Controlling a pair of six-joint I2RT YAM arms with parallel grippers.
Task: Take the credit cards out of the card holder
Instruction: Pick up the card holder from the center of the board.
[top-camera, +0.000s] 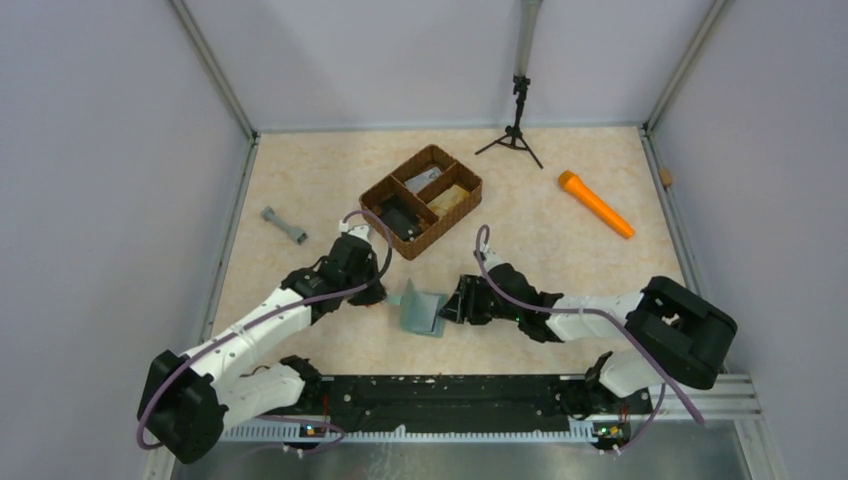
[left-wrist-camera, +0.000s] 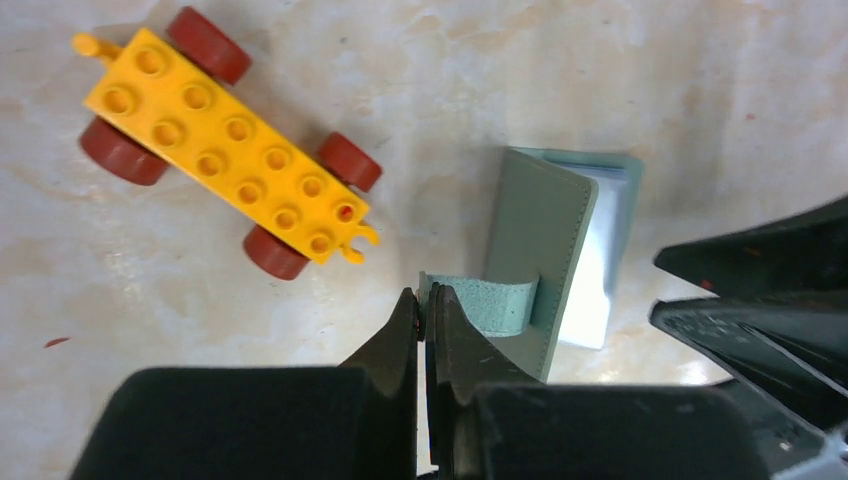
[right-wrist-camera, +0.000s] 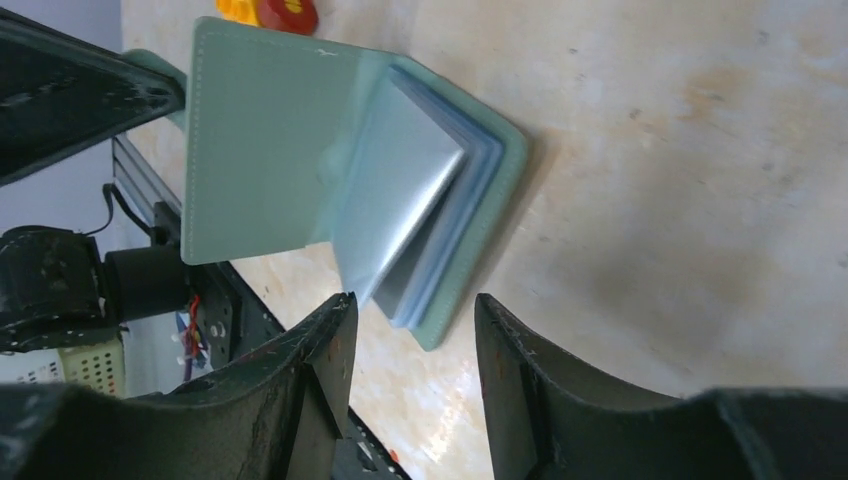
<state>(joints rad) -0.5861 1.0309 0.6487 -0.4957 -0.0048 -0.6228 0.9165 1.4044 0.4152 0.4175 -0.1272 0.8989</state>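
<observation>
Sage-green card holder (top-camera: 422, 312) lies half open on the table (top-camera: 560, 240) between the two arms, on the near side of the brown basket (top-camera: 447, 222); left pincer (left-wrist-camera: 424, 318) is pinched shut on its strap tab (left-wrist-camera: 490, 300), right pincer (right-wrist-camera: 412, 325) is parted wide beside its open edge, holding nothing.

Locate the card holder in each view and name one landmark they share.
Top external: the card holder sits low centre, between the left gripper and the right gripper.
Left wrist: right of centre, its strap pinched by the left gripper.
Right wrist: upper left, open, clear sleeves fanned.
Shared landmark: the left gripper, beside the holder in every view.
</observation>
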